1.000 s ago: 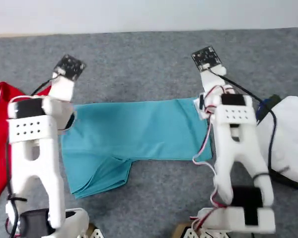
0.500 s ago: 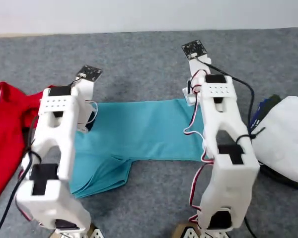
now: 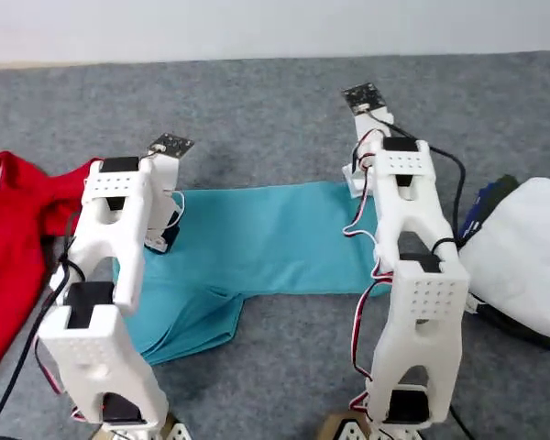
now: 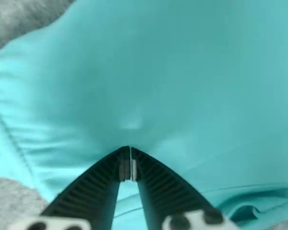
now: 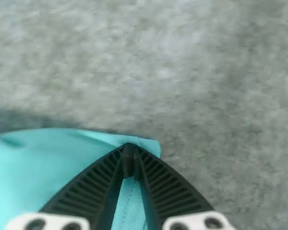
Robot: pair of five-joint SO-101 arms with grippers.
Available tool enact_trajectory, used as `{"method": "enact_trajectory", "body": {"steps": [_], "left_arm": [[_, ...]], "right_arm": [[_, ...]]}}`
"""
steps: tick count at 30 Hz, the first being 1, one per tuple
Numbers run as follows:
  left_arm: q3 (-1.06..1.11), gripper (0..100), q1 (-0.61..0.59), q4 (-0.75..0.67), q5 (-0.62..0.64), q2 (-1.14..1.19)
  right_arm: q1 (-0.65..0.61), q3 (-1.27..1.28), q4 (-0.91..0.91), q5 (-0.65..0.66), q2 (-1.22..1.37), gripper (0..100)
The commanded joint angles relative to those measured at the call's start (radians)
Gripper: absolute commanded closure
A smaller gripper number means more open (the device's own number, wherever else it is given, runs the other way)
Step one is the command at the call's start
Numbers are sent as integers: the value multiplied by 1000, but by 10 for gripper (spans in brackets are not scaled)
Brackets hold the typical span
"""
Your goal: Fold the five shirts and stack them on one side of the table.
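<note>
A teal shirt (image 3: 257, 240) lies spread across the middle of the grey table, with a sleeve bunched at its near left. My left gripper (image 4: 130, 152) is shut, its tips pinching the teal shirt (image 4: 149, 81) near the left end, where the cloth puckers; in the high view the left gripper (image 3: 163, 238) sits under its arm. At the shirt's far right corner, my right gripper (image 5: 129, 149) is shut on the teal cloth (image 5: 48, 163), and the high view shows this right gripper (image 3: 357, 186) there.
A red shirt (image 3: 18, 229) lies crumpled at the left edge. A white shirt (image 3: 522, 261) sits at the right over a dark blue garment (image 3: 489, 197). Grey carpet-like table (image 3: 257, 119) stretches bare beyond the teal shirt.
Both arms have lowered onto the teal shirt, the left one also shifting right. The shirt has stayed about where it was.
</note>
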Motion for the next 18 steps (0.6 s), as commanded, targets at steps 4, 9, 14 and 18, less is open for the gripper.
{"method": "enact_trajectory", "body": {"steps": [4, 9, 14, 18], "left_arm": [[-33, 994, 0, 9, 3, -8], [-36, 994, 2, 11, 3, -21], [-36, 994, 0, 12, 8, -115], [-35, 994, 3, 12, 9, -247]], "right_arm": [[96, -83, 5, -2, -4, 988], [85, -83, 5, -2, -64, 988], [33, -83, 24, -3, -173, 988], [-13, -81, 56, -9, -262, 988]]}}
